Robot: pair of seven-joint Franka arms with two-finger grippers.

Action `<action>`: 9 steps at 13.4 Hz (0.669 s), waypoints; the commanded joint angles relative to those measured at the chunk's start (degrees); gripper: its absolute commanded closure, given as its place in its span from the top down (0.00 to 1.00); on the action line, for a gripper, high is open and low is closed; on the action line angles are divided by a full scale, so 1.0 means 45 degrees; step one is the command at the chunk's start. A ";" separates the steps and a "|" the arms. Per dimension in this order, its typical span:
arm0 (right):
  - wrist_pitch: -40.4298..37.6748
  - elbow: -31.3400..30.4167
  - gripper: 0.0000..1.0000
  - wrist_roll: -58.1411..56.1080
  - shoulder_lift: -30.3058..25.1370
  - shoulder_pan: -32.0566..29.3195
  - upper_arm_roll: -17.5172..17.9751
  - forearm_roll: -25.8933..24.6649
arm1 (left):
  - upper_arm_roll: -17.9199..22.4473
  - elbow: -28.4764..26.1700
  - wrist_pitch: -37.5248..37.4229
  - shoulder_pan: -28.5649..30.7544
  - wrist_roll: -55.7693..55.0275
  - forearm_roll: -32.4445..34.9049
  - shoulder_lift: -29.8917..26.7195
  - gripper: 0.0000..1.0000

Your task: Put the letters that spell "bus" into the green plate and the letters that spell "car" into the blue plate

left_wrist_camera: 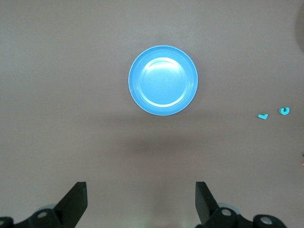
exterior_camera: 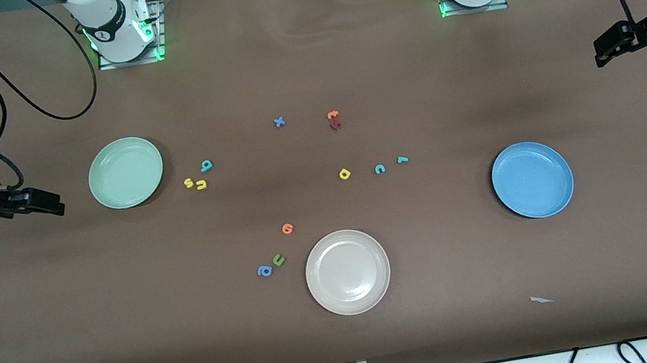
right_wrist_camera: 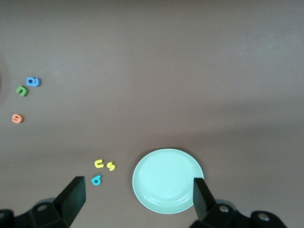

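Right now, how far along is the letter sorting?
Nothing is done: the green plate and blue plate hold no letters. The b, u, s lie beside the green plate; the c, a, r lie mid-table. In hand: nothing. The left gripper and right gripper are open, at the table's ends.

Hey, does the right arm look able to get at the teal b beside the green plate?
Probably yes. The open right gripper hangs just off the green plate, and the teal b lies uncovered beside it.
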 commanded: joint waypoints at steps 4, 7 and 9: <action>-0.0562 0.0031 1.00 0.0061 -0.0756 0.0025 -0.0082 0.0053 | 0.0019 -0.0033 -0.0098 -0.0012 0.0273 -0.0130 -0.0042 1.00; -0.0761 0.0110 1.00 0.0157 -0.1244 0.0025 -0.0297 0.0072 | 0.0019 -0.0053 -0.0117 -0.0012 0.0254 -0.0149 -0.0042 1.00; -0.0780 0.0110 1.00 0.0197 -0.1323 0.0025 -0.0356 0.0072 | 0.0019 -0.0053 -0.0157 -0.0012 0.0253 -0.0149 -0.0042 1.00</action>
